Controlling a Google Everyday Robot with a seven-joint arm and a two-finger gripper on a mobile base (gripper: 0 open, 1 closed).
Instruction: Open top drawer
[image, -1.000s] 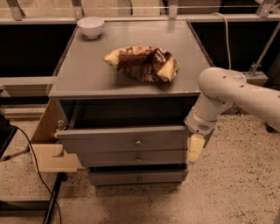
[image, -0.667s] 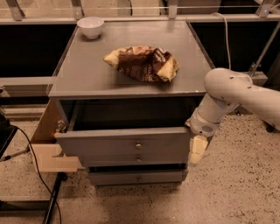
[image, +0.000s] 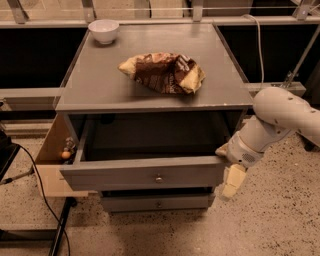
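Wide matte grey top drawer (image: 140, 172) stands pulled out; its right edge sits between spread fingers (image: 232, 181) of gripper (image: 225, 171), nothing clasped; speckled floor (image: 280, 215) right of fingers.

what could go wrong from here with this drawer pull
1. The gripper is at the right end of the top drawer, away from the centre knob. Pulling from there might skew the drawer, or the gripper might slip off.
2. The drawer looks far out. More pull might bring it off its runners.
3. A jolt might shift the chip bag on the cabinet top.
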